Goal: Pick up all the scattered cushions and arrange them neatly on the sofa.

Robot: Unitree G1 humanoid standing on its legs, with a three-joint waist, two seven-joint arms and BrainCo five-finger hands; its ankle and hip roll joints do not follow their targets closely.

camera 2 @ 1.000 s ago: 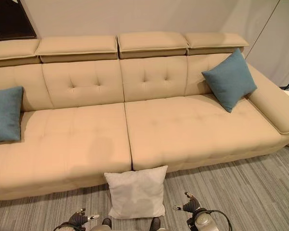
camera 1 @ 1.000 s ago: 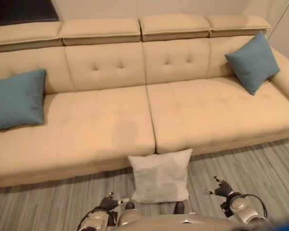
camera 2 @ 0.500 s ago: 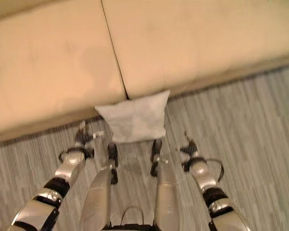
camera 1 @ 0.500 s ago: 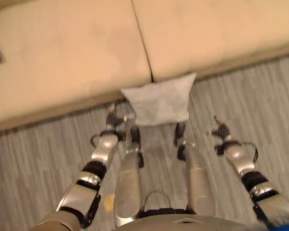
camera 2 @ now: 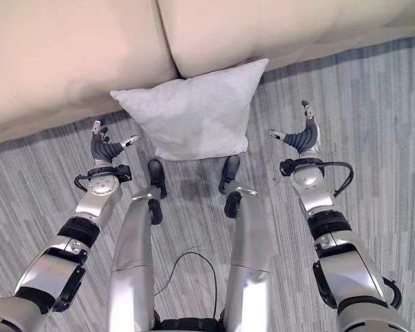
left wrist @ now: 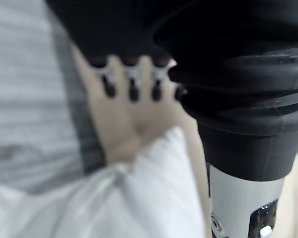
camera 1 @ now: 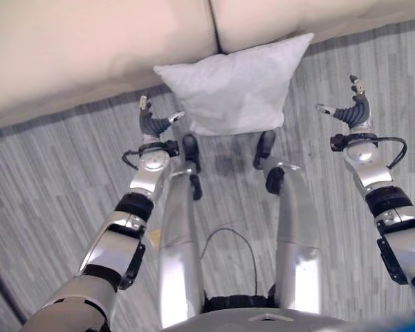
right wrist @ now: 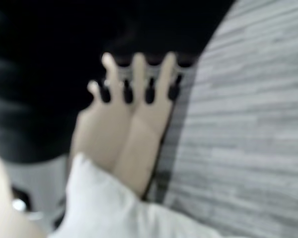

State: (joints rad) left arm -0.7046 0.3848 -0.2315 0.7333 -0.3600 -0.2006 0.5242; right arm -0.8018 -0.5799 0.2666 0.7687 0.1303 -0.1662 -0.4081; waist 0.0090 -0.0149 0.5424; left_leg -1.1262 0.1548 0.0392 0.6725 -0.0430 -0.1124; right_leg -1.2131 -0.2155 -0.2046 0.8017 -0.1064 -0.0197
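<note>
A white square cushion (camera 1: 233, 86) lies on the grey floor, its far edge against the base of the beige sofa (camera 1: 90, 48). My left hand (camera 1: 152, 123) hovers just off the cushion's left side, fingers straight and thumb spread, touching nothing. On the other side my right hand (camera 1: 353, 111) is held open a short way from the cushion's right corner. The cushion also shows as a white bulge (left wrist: 139, 198) in the left wrist view and as a white corner (right wrist: 104, 203) in the right wrist view, past each hand's fingers (left wrist: 131, 87).
Grey striped carpet floor (camera 1: 48, 194) spreads to both sides of the cushion. The sofa's seat front (camera 2: 76, 62) runs along the far edge, with a seam between two seat sections right behind the cushion.
The camera has tipped down, so the sofa back and blue cushions have left the picture. Both arms have stretched forward, bringing the open hands to either side of the white cushion.
</note>
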